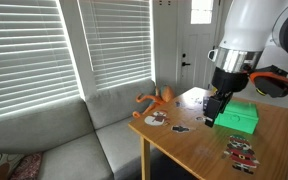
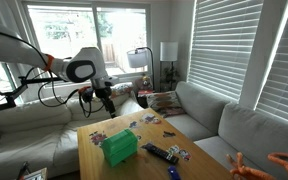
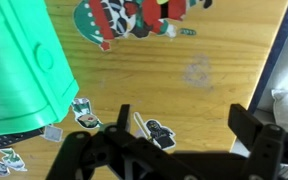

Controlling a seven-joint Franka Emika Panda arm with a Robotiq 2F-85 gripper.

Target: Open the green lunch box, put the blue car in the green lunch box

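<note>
The green lunch box (image 1: 238, 118) stands on the wooden table with its lid down; it also shows in the other exterior view (image 2: 119, 148) and fills the left of the wrist view (image 3: 19, 70). My gripper (image 1: 215, 108) hangs well above the table right beside the box, also seen in an exterior view (image 2: 107, 101). In the wrist view its jaws (image 3: 184, 128) are open and empty over bare wood and a small ninja figure sticker (image 3: 159, 132). A dark bluish toy (image 2: 162, 152) beside the box may be the blue car; I cannot tell for sure.
An orange toy (image 1: 159, 98) lies at the table edge by the grey sofa (image 1: 54, 140). Small flat figures lie scattered (image 1: 242, 151) (image 1: 156, 118). A red and white figure (image 3: 134, 18) lies ahead of the jaws. The table edge (image 3: 282, 60) is close on the right.
</note>
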